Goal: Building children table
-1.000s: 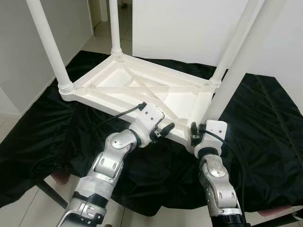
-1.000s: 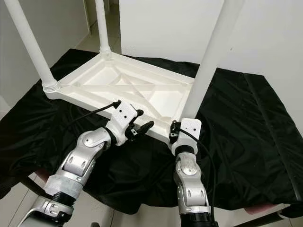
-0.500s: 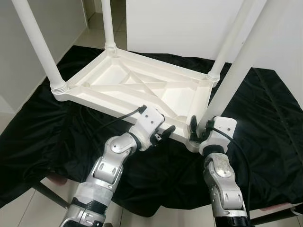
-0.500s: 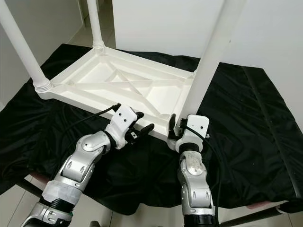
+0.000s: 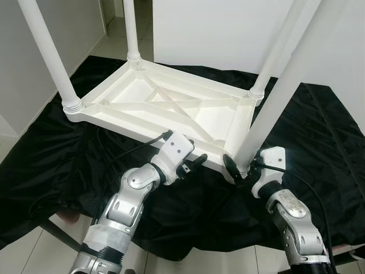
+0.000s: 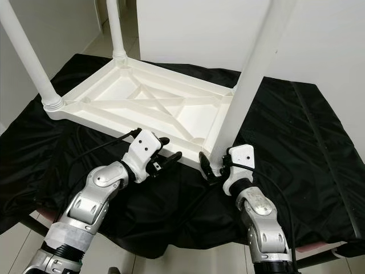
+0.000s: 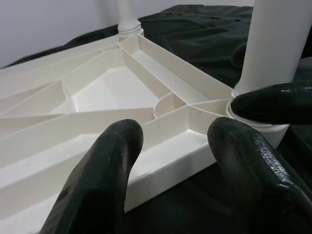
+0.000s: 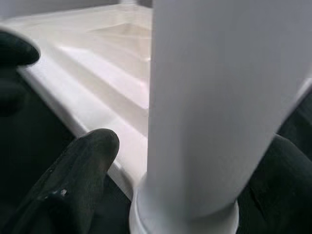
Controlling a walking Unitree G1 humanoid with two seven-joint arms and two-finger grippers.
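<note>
Our right gripper (image 8: 195, 161) straddles the near leg (image 5: 274, 108) without pinching; our left gripper (image 7: 180, 161), spread, straddles the upturned table (image 5: 171, 105) rim at its 6 o'clock.

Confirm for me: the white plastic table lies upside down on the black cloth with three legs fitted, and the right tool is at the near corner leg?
Not three: the left eye view shows four legs fitted to the upside-down white plastic table on the black cloth. The right tool is indeed at the near corner leg.

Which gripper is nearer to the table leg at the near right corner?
Right. The right gripper has its fingers on both sides of the near right leg, at its base. The left gripper is at the tabletop's near edge, left of that leg.
</note>
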